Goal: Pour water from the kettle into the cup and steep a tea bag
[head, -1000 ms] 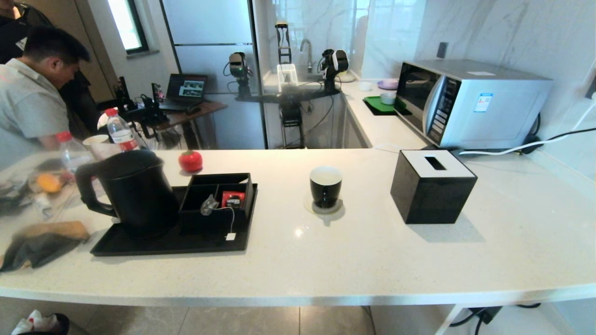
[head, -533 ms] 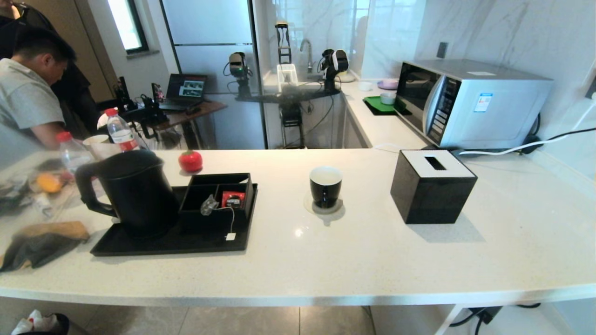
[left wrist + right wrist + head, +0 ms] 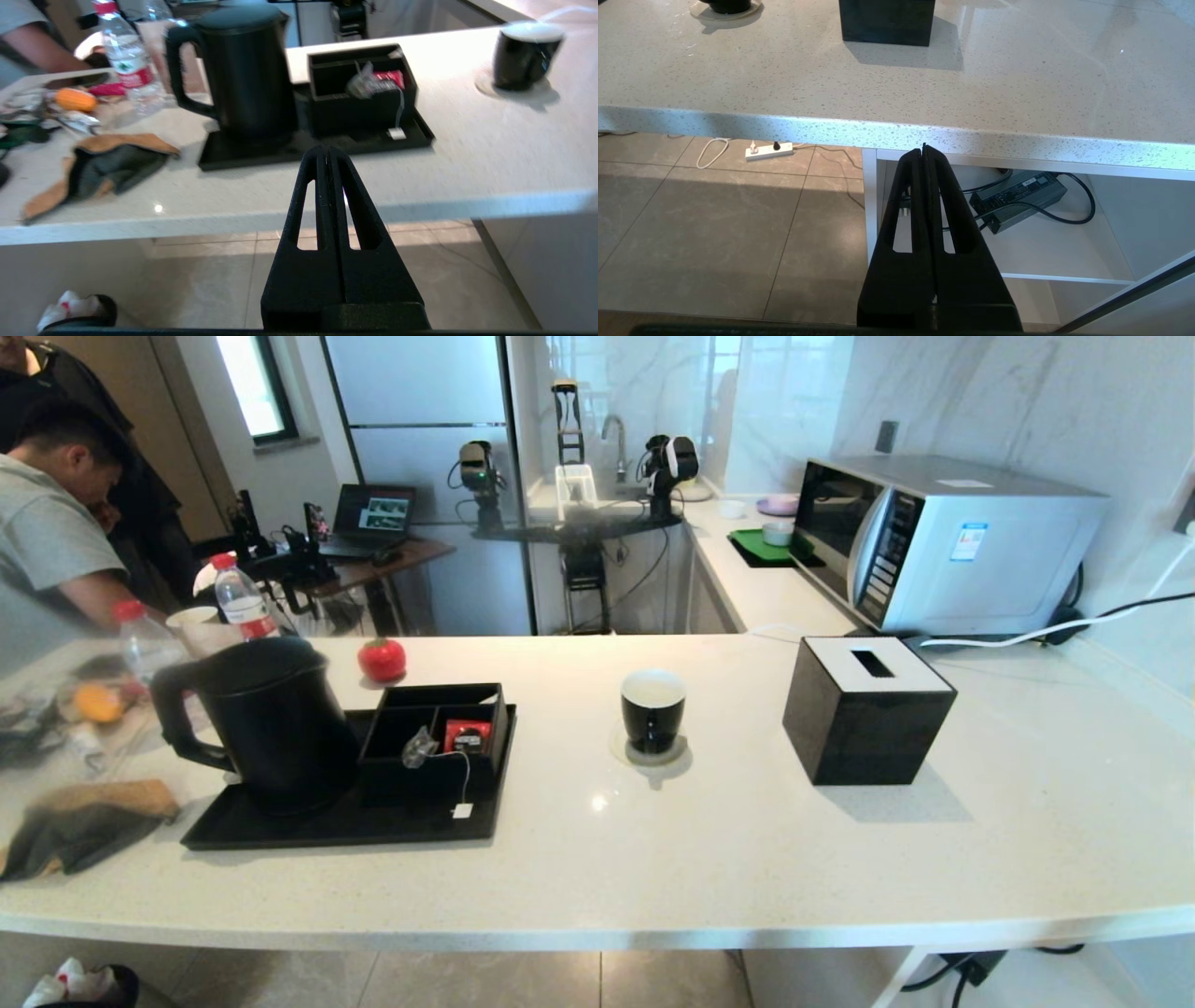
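Note:
The black kettle (image 3: pixel 271 719) stands on the left of a black tray (image 3: pixel 345 821), handle to the left. A black divided box (image 3: pixel 439 728) beside it holds the tea bag (image 3: pixel 420 747), whose white string hangs down to a tag (image 3: pixel 462 810) on the tray. The black cup (image 3: pixel 653 709) with a white inside sits on a round coaster at the counter's middle. Neither arm shows in the head view. My left gripper (image 3: pixel 327 149) is shut, above and in front of the counter edge, facing the kettle (image 3: pixel 247 70), tea bag (image 3: pixel 364 84) and cup (image 3: pixel 525 56). My right gripper (image 3: pixel 923 148) is shut, above and in front of the counter edge.
A black tissue box (image 3: pixel 868 709) stands right of the cup, a microwave (image 3: pixel 943 541) behind it. A red tomato-like object (image 3: pixel 382 659), bottles (image 3: pixel 243 602), a paper cup and cloths (image 3: pixel 84 821) crowd the left end, where a person (image 3: pixel 56 541) leans.
The person at the far left has shifted further left. The left wrist view is blurred as if moving. Nothing on the counter has changed.

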Robot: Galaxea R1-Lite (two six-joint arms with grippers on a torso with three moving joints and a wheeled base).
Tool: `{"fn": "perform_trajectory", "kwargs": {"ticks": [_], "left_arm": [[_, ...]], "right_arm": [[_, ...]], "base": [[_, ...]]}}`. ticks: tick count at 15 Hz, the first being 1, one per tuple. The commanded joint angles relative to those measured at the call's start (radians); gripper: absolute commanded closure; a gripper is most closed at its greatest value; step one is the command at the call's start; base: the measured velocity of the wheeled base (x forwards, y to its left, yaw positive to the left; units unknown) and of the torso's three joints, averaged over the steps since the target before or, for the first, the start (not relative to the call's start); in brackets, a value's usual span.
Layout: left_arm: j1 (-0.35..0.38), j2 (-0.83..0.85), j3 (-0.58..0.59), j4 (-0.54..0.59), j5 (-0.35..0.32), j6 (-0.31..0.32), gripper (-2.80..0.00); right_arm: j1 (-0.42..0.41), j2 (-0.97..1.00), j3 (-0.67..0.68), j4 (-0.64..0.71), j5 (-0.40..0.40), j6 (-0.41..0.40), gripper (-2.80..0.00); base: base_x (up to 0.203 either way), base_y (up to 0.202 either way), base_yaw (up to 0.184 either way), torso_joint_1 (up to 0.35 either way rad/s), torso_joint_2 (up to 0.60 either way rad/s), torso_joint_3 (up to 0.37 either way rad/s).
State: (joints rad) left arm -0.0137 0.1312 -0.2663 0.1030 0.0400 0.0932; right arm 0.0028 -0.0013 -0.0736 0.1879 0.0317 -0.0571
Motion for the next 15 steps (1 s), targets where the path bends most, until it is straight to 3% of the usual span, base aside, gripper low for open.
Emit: {"fn": "perform_trajectory", "kwargs": {"ticks": [1, 5, 7, 11, 13, 15], "left_arm": [[-0.016, 0.210, -0.105, -0.007, 0.066, -0.005, 0.00], [-0.027, 0.566, -0.272, -0.156, 0.309, -0.050, 0.00], [0.036, 0.689, -0.306, -0.235, 0.374, -0.079, 0.00], [0.332, 0.961, -0.295, -0.443, 0.301, -0.080, 0.00], [0.423, 1.109, -0.245, -0.596, 0.250, -0.071, 0.00], [0.474, 1.273, -0.154, -0.827, 0.205, -0.065, 0.00]], "right_arm": [[0.000, 0.001, 0.000, 0.001, 0.001, -0.001, 0.00], [0.000, 0.001, 0.000, 0.001, 0.001, -0.001, 0.00], [0.000, 0.001, 0.000, 0.001, 0.001, -0.001, 0.00], [0.000, 0.001, 0.000, 0.001, 0.001, -0.001, 0.00], [0.000, 0.001, 0.000, 0.001, 0.001, -0.001, 0.00], [0.000, 0.001, 0.000, 0.001, 0.001, -0.001, 0.00]], "base": [[0.000, 0.000, 0.000, 0.000, 0.00, 0.000], [0.000, 0.000, 0.000, 0.000, 0.00, 0.000], [0.000, 0.000, 0.000, 0.000, 0.00, 0.000], [0.000, 0.000, 0.000, 0.000, 0.00, 0.000], [0.000, 0.000, 0.000, 0.000, 0.00, 0.000], [0.000, 0.000, 0.000, 0.000, 0.00, 0.000]]}}
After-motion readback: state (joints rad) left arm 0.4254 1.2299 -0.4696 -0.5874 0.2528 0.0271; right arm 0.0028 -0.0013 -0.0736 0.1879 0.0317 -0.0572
